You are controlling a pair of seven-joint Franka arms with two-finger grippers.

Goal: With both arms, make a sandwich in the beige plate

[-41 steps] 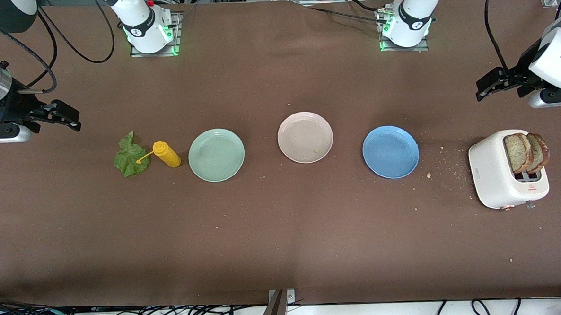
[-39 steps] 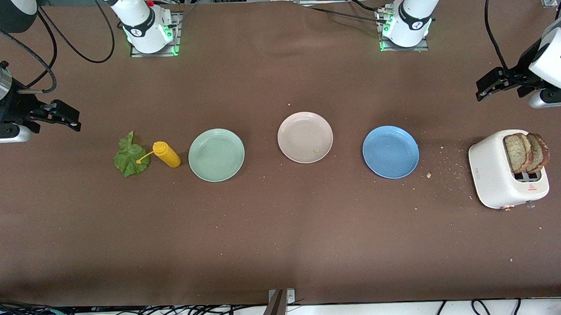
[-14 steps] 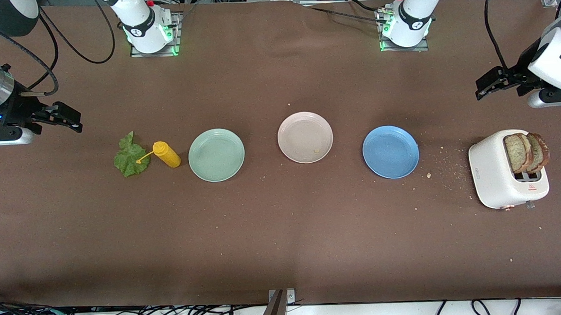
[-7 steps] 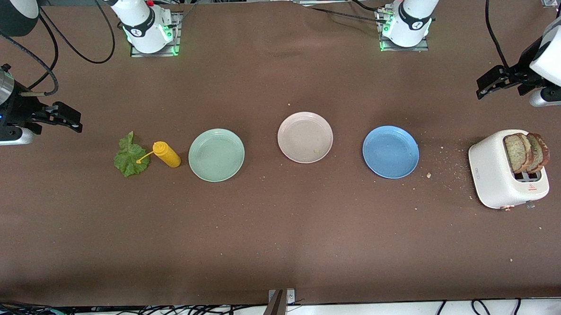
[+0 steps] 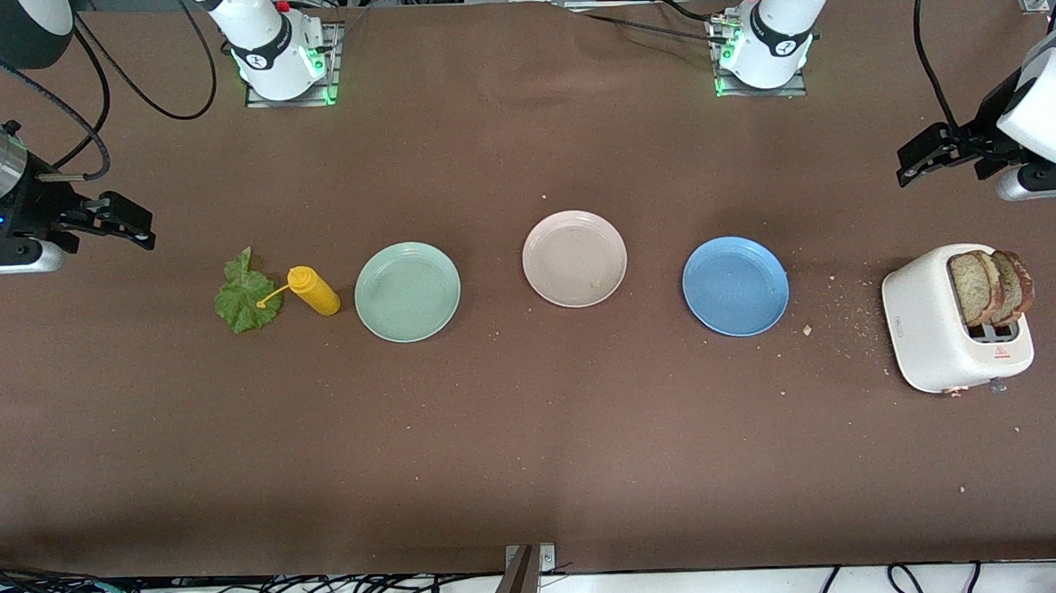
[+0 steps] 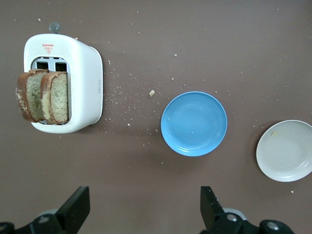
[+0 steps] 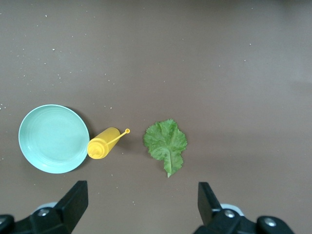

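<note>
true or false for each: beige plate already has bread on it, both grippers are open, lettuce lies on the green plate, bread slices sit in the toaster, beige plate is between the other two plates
1. The beige plate holds bread. False: it holds no bread.
2. The left gripper and the right gripper are both open. True.
3. The lettuce leaf lies on the mint-green plate. False: it lies on the table beside the yellow squeeze bottle.
4. The bread slices stand in the toaster. True.
5. The beige plate sits between the mint-green plate and the blue plate. True.

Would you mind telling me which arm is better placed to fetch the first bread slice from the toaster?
Probably left: the left gripper hangs open near the toaster holding the bread; the right gripper is near the lettuce.
</note>
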